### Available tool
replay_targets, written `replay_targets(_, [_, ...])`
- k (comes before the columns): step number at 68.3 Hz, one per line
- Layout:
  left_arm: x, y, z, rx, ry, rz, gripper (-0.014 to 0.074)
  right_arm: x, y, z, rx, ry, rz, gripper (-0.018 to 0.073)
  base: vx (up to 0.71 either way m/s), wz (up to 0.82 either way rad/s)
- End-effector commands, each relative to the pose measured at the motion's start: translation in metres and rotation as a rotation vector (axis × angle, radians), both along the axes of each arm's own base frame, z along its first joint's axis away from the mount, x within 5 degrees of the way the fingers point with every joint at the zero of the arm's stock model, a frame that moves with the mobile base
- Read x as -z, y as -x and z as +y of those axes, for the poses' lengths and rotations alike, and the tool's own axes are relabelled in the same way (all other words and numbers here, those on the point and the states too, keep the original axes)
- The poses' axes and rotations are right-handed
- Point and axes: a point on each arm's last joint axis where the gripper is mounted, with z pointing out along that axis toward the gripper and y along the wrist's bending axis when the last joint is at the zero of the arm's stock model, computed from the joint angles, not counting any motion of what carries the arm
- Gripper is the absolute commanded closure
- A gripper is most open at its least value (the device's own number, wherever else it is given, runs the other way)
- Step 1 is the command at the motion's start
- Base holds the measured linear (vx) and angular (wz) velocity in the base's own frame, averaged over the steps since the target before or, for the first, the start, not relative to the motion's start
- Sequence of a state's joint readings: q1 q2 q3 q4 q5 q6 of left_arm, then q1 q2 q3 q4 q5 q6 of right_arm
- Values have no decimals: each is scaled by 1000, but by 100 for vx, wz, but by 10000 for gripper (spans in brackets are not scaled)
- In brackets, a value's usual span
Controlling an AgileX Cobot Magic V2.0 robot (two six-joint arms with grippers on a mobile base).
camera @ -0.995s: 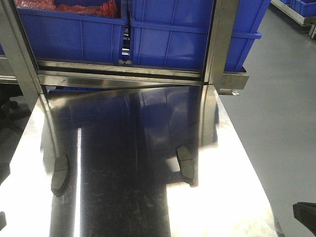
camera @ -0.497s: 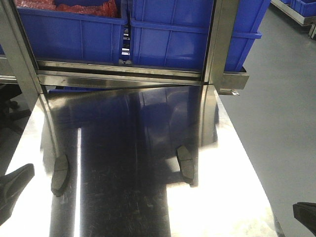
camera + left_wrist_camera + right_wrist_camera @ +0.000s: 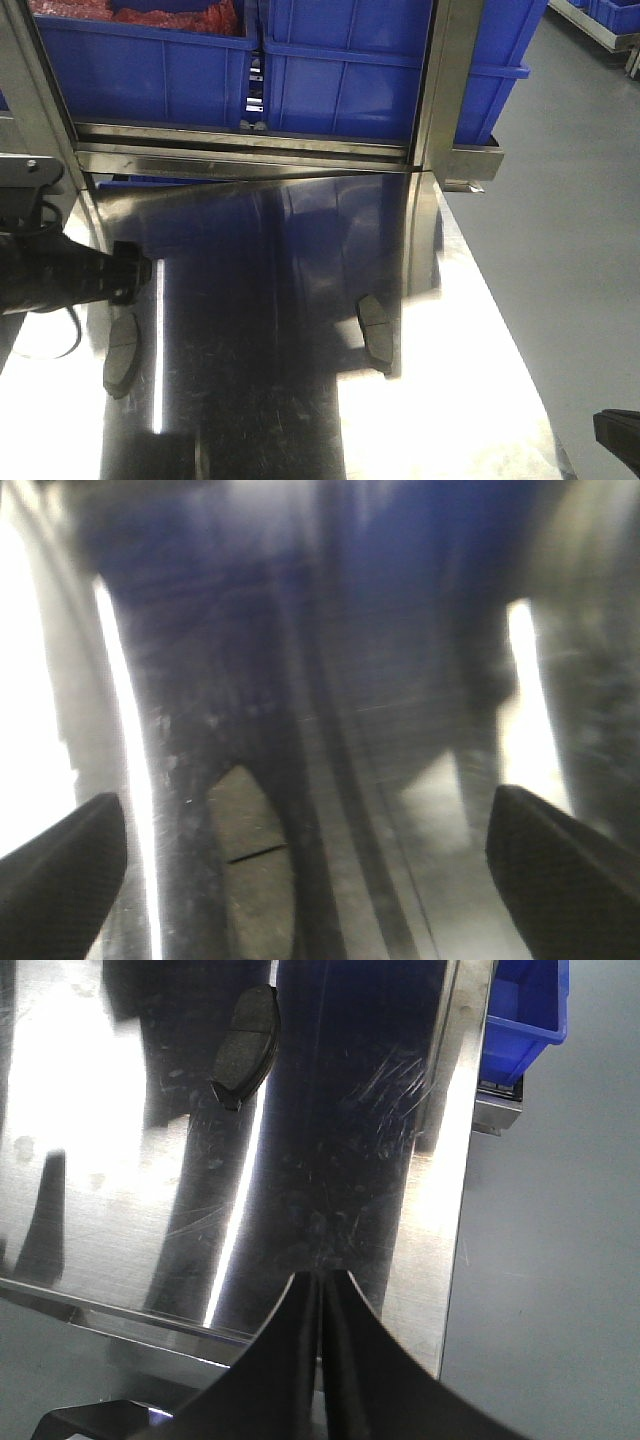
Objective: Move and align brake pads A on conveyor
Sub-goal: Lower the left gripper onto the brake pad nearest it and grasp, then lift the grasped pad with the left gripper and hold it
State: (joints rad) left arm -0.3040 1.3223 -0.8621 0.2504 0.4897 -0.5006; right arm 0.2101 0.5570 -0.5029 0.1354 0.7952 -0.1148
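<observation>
two brake pads lie flat on the shiny steel bench [image 3: 470, 400], well apart, both lengthwise front to back. left pad [image 3: 122, 352] sits near the bench's left edge beside a bright glare strip; right pad [image 3: 377, 330] sits right of centre at the edge of a dark reflection. left arm [image 3: 60, 278] reaches in from the left side, its black end over the bench just beyond the left pad's far tip. left wrist view is blurred: left hand [image 3: 308, 810] is open, fingers [image 3: 60, 870] spread to the two sides of the frame, nothing between them touched; the left pad [image 3: 250, 875], centre groove visible, lies on the bench below, closer to the left finger. right hand [image 3: 322, 1280] is closed, its two fingers pressed together with nothing gripped, held above the bench's near right edge; right pad [image 3: 245, 1045] lies well ahead of it and to the left. blue bins [image 3: 340, 80] stand on a rack behind the bench. grey floor [image 3: 570, 200] to the right.
</observation>
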Motion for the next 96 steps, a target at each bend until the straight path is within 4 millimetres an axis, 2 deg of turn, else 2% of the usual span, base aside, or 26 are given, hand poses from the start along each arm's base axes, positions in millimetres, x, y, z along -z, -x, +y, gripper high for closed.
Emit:
replay_targets(1, [-2, -19, 1, -55, 28, 0, -63, -11, -4, 1, 4, -17, -70, 568, 0, 0])
replay_targets(10, [30, -35, -3, -74, 11, 118, -29, -11, -4, 1, 4, -17, -70, 568, 0, 0])
replay_targets(20, [53, -44, -6, -89, -6, 220, 11, -11, -4, 1, 4, -17, -70, 568, 0, 0])
replay_targets(35, [72, -56, -11, -99, -3, 272, 20, -11, -4, 1, 4, -17, -70, 568, 0, 0])
replay_targets(45, [84, -57, -12, -116, 5, 324, 20, -11, -4, 1, 4, -17, -70, 568, 0, 0])
replay_targets(63, [88, -57, -12, -120, -6, 351, 22, -11, -4, 1, 4, -17, -70, 568, 0, 0])
replay_targets(72, [88, -56, -12, -120, -6, 354, 51, -11, -4, 1, 4, -17, -70, 568, 0, 0])
replay_targets(87, [88, -57, -12, -120, -7, 353, 174, -11, -4, 1, 4, -17, -70, 568, 0, 0])
replay_targets(96, [88, -56, -12, -120, -8, 355, 307, -11, -4, 1, 4, -17, -70, 568, 0, 0])
